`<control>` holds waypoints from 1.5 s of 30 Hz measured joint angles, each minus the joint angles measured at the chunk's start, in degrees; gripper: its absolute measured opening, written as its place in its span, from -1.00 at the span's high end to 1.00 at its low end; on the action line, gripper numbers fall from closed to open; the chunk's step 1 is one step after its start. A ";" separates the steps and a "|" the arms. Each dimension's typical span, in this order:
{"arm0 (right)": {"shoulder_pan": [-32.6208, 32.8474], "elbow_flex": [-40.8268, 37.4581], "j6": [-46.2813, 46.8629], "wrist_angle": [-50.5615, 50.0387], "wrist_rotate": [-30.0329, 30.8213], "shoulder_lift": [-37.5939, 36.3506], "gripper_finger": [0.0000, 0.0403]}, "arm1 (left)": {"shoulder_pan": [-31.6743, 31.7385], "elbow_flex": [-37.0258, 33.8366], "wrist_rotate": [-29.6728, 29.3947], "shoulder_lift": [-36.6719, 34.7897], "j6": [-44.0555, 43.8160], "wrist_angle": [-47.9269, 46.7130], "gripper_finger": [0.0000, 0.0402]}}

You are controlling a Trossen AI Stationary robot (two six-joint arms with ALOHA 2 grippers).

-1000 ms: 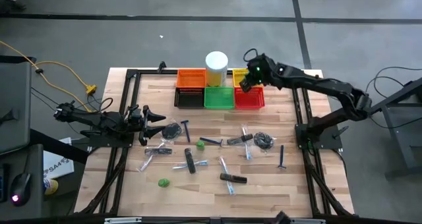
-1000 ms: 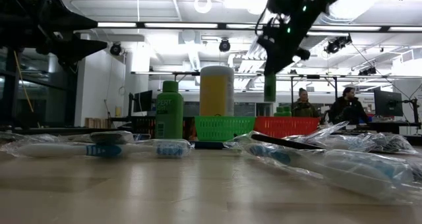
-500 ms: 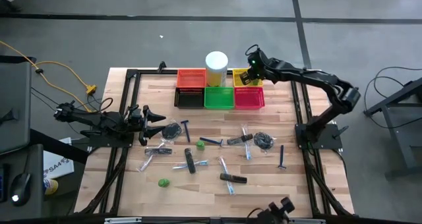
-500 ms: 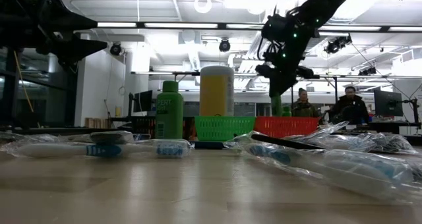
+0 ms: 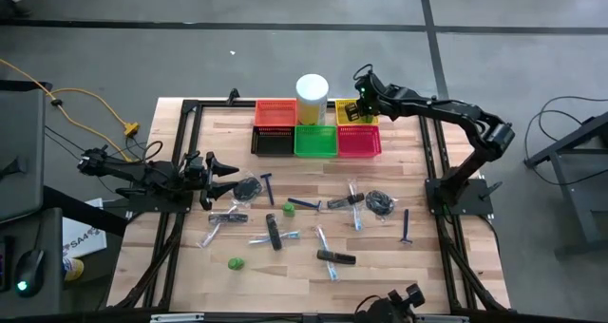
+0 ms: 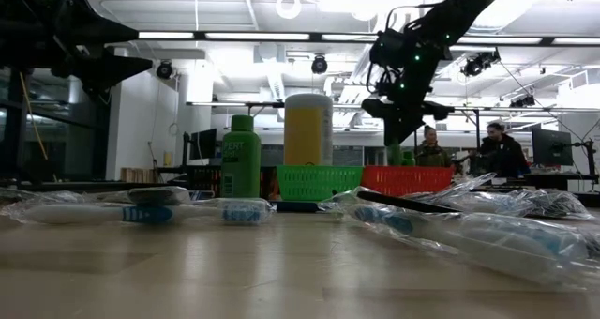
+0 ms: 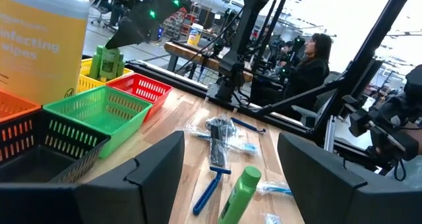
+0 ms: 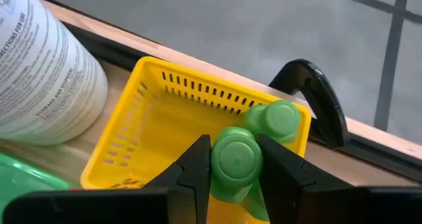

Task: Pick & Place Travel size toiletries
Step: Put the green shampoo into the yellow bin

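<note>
Over the yellow basket (image 8: 158, 118), the right tool (image 8: 232, 163) is clamped on a green bottle (image 8: 236, 161), another bottle (image 8: 280, 117) already inside. Razors (image 5: 268, 184), toothbrushes (image 5: 321, 237) and the rest are scattered on the counter (image 5: 380, 256), so most work remains. A second ago it hung over the red basket (image 5: 359, 141). The left tool (image 5: 223, 167) waits, fingers apart.

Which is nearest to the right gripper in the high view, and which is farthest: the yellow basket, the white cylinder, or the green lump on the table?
1. Yellow basket, right under the right gripper.
2. White cylinder, beside that basket, toward the table's middle.
3. Green lump, at the opposite, near-left part of the table.
</note>
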 joint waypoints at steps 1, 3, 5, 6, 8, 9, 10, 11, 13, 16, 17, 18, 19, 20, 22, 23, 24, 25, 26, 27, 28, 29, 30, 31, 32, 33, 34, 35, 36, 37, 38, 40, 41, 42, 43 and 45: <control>0.00 0.00 0.28 -0.47 0.02 0.00 0.55 | 0.00 0.00 0.00 0.00 0.00 -0.01 -0.22; 0.00 -0.28 0.67 -1.25 0.15 0.00 0.55 | 0.00 0.00 0.00 0.00 0.00 -0.02 -0.22; 0.00 -1.11 1.56 -0.77 0.09 0.00 0.55 | 0.00 0.00 0.00 -0.01 0.00 -0.02 -0.22; 0.00 -1.61 1.90 -0.32 0.11 0.00 0.55 | 0.00 0.00 0.00 0.00 0.00 -0.02 -0.22; 0.02 -2.41 2.63 -0.01 0.46 0.00 0.55 | 0.00 0.00 0.00 -0.02 0.00 -0.02 -0.22; 0.02 -2.64 2.69 0.10 0.83 0.00 0.55 | 0.00 0.00 0.00 0.00 0.00 -0.02 -0.22; 0.00 -2.73 2.69 0.12 1.07 0.00 0.55 | 0.00 0.00 0.00 0.00 0.01 -0.02 -0.22; -0.02 -2.73 2.63 0.16 1.25 0.00 0.55 | 0.00 0.00 0.00 0.00 0.00 -0.02 -0.22; -0.02 -2.73 2.58 0.78 1.62 0.00 0.55 | 0.00 0.00 0.00 -0.01 0.02 -0.02 -0.22; -0.01 -2.73 2.79 0.86 1.49 0.00 0.55 | 0.00 0.00 0.00 0.00 0.02 -0.02 -0.22; 0.00 -2.73 2.79 0.86 1.45 0.00 0.55 | 0.00 0.00 -0.01 -0.02 0.04 -0.02 -0.22; 0.01 -2.73 2.79 0.86 1.45 0.00 0.54 | 0.00 0.00 -0.02 0.00 0.04 -0.02 -0.22; 0.00 -2.73 2.81 0.86 1.43 0.00 0.54 | 0.00 0.00 -0.02 0.00 0.04 -0.02 -0.22; 0.00 -2.73 2.84 0.86 1.43 0.00 0.53 | 0.00 0.00 -0.02 0.00 0.04 -0.02 -0.22; 0.00 -2.73 2.93 0.81 1.43 0.00 0.51 | 0.00 0.00 -0.02 -0.01 0.04 -0.02 -0.22; 0.00 -2.73 2.93 0.75 1.41 0.00 0.50 | 0.00 0.00 -0.02 0.00 0.04 -0.02 -0.22; 0.00 -2.73 2.93 0.67 1.39 0.00 0.49 | 0.00 0.00 -0.02 0.00 0.04 -0.02 -0.22; 0.00 -2.73 2.94 0.66 1.39 0.00 0.49 | 0.00 0.00 -0.02 -0.02 0.04 -0.02 -0.22; 0.00 -2.73 2.97 0.69 1.39 0.00 0.49 | 0.00 0.00 -0.02 0.00 0.04 -0.02 -0.22; 0.01 -2.73 3.08 0.85 1.39 0.21 0.49 | 0.00 0.00 -0.02 0.00 0.04 -0.02 -0.22; 0.10 -2.70 3.35 0.88 1.26 0.43 0.49 | 0.00 0.00 -0.02 0.00 0.04 -0.02 -0.22; 0.22 -2.69 3.95 0.77 0.80 0.73 0.49 | 0.00 0.00 -0.02 -0.02 0.04 -0.02 -0.22; 0.24 -2.71 4.28 0.46 0.39 0.97 0.49 | 0.00 0.00 -0.03 0.00 0.04 -0.02 -0.22; 0.28 -2.71 4.26 0.47 0.36 1.24 0.49 | 0.00 0.00 -0.04 -0.02 0.04 -0.02 -0.22; 0.28 -2.71 4.20 0.86 0.48 1.44 0.49 | 0.00 0.00 -0.04 -0.01 0.04 -0.02 -0.22; 0.28 -2.71 4.19 1.21 0.56 1.55 0.49 | -0.01 0.00 -0.05 0.00 0.04 -0.02 -0.22; 0.27 -2.71 4.23 1.16 0.50 1.55 0.48 | -0.02 0.00 -0.07 0.00 0.04 -0.02 -0.22; 0.19 -2.71 4.27 0.90 0.46 1.55 0.48 | 0.00 0.00 -0.09 0.00 0.04 -0.02 -0.22; 0.13 -2.71 4.32 0.82 0.47 1.55 0.48 | 0.00 0.00 -0.11 -0.02 0.04 -0.02 -0.22; 0.12 -2.71 4.32 0.84 0.49 1.55 0.48 | 0.00 0.00 -0.11 0.00 0.04 -0.02 -0.22; 0.10 -2.71 4.32 0.83 0.50 1.55 0.47 | 0.00 0.00 -0.13 0.00 0.04 -0.02 -0.22; 0.09 -2.71 4.32 0.84 0.51 1.55 0.47 | 0.00 0.00 -0.13 -0.01 0.04 -0.02 -0.22; 0.11 -2.71 4.32 0.84 0.49 1.55 0.47 | -0.01 0.00 -0.13 0.00 0.04 -0.02 -0.22; 0.11 -2.71 4.32 0.82 0.47 1.57 0.47 | -0.02 0.00 -0.13 -0.01 0.04 -0.02 -0.22; 0.11 -2.71 4.29 0.82 0.42 1.57 0.47 | 0.00 0.00 -0.13 -0.01 0.04 -0.02 -0.22; 0.13 -2.71 4.26 0.83 0.22 1.57 0.47 | -0.01 0.00 -0.13 0.00 0.04 -0.02 -0.22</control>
